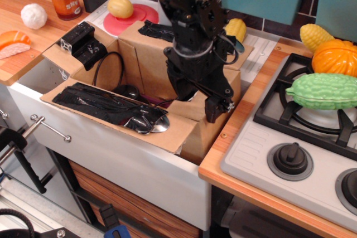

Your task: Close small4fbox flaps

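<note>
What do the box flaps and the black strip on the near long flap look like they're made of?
Box flaps: brown corrugated cardboard, matte, with raw cut edges. Black strip: seemingly plastic tape, crinkled and glossy, catching light near its right end.
</note>
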Controlling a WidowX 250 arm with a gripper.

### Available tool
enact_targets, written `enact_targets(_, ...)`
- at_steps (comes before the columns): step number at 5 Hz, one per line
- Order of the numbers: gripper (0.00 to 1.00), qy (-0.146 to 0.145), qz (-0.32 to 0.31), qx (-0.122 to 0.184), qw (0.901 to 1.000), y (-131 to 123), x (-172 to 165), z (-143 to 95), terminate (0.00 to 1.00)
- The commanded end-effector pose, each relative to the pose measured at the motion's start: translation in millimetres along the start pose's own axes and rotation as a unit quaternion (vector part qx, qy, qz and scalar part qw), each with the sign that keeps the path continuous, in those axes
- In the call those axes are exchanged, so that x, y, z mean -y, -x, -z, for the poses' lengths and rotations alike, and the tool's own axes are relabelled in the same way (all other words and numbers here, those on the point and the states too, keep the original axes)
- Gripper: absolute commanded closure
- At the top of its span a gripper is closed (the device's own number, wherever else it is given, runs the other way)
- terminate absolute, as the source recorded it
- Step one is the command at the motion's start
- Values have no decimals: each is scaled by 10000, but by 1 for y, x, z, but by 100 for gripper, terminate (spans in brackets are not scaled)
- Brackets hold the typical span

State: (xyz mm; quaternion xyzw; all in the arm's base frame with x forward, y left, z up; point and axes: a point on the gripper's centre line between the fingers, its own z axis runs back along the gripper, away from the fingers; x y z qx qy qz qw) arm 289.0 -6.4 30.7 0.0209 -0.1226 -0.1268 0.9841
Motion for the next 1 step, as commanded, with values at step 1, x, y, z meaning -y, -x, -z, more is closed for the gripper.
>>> enact_targets(1,0,146,27,159,9998,0,0,-4,100)
